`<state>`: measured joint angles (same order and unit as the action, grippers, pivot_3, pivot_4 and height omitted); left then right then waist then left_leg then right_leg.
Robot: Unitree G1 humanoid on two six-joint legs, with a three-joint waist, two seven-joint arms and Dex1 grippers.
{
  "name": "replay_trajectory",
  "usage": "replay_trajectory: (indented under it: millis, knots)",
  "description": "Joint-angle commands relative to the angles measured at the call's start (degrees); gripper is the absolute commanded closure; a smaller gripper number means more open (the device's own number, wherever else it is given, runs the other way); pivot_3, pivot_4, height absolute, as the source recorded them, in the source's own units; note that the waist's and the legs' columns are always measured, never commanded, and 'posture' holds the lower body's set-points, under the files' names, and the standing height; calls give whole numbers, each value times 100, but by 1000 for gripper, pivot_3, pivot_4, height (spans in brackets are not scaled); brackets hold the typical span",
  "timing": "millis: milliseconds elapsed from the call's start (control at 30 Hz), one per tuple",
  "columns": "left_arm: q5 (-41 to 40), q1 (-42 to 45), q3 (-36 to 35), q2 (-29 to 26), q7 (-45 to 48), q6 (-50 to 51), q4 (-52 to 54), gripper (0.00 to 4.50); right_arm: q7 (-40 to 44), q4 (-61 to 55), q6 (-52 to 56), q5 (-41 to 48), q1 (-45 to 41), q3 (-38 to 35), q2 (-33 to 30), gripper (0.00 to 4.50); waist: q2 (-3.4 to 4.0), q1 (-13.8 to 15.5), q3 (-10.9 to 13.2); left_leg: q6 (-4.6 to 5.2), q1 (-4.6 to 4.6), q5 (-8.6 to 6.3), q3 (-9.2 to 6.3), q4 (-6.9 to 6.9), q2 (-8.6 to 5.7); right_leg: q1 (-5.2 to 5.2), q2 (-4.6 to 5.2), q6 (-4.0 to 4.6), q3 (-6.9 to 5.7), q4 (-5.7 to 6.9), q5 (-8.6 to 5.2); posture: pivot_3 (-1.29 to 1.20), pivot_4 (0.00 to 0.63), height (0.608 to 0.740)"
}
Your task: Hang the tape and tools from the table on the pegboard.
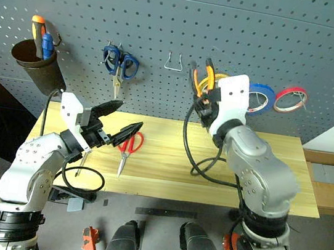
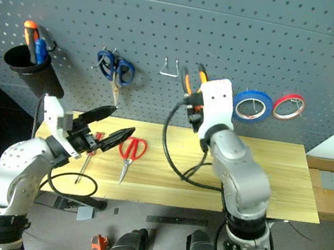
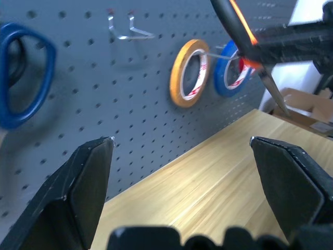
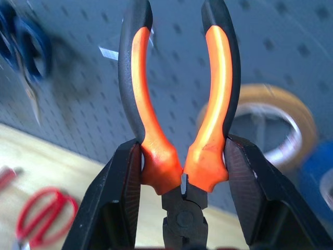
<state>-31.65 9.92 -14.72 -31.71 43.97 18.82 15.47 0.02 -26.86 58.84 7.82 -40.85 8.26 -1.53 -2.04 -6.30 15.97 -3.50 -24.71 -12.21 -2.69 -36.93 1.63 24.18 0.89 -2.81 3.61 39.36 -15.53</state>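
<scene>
Light wooden table (image 1: 271, 177) against a dark grey pegboard (image 1: 231, 22), grey floor below. Right pincer (image 4: 182, 172) clenched on orange-and-black pliers (image 4: 179, 104), raised at the board just left of the blue tape (image 1: 261, 98) and red tape (image 1: 291, 99) hanging there. Left pincer (image 1: 118, 121) released, empty, above the table's left end. Red scissors (image 1: 128, 147) and screwdriver (image 2: 88, 157) lie on the table

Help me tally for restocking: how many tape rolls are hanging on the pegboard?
3, all on the pegboard right of the empty wire hook: yellow tape roll nearest it, mostly behind the raised right arm in the head views; blue tape roll next; red tape roll farthest right.
</scene>
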Motion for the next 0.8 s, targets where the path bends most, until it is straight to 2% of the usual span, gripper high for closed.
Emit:
replay_trajectory:
  millis: [33,433,800]
  knots:
    - [-127,-87,-252,-43,-137,-78,372,0,77,231,-719,-73,-438,84,183,2650,-4,19,-6,0,0,0,0,0,0,0,0,0,0,0,0,-48,179,740]
    - [-13,-83,-282,9,-333,-310,374,0,16,2060,-2359,-282,-1638,-77,779,2650,-34,154,-116,-2,-1,1,0,2,-1,4,3,3,-4,4,2,-3,146,740]
    - [53,132,-106,64,-422,-466,262,0,10,4474,-4626,-565,-2698,-302,773,2650,-62,189,-231,-3,0,2,-3,1,-3,2,3,12,-11,7,7,21,133,740]
